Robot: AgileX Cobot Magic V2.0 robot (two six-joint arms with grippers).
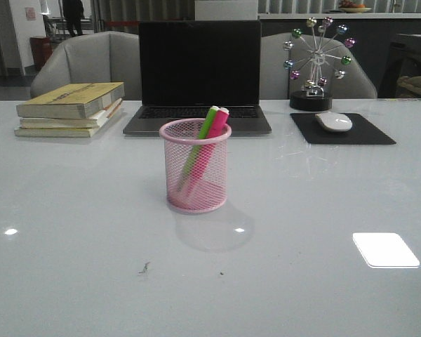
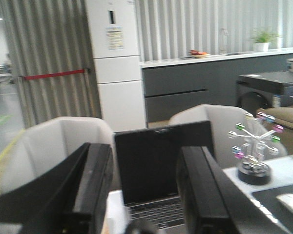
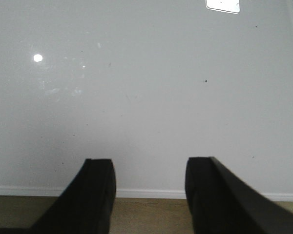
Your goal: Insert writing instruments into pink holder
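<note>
The pink holder [image 1: 195,175] stands upright at the middle of the white table in the front view. Both writing instruments lean inside it: a lime green marker [image 1: 202,137] and a bright pink marker [image 1: 213,137], their whitish ends poking above the rim. Neither arm shows in the front view. My left gripper [image 2: 145,161] is open and empty, raised and facing the laptop. My right gripper [image 3: 149,170] is open and empty, over the table's near edge, with bare tabletop ahead of it.
Behind the holder sits an open laptop [image 1: 198,74]. A stack of books [image 1: 71,107] lies at the back left. At the back right are a ferris-wheel ornament [image 1: 316,62] and a white mouse [image 1: 333,121] on a black pad [image 1: 342,130]. Grey chairs stand beyond the table.
</note>
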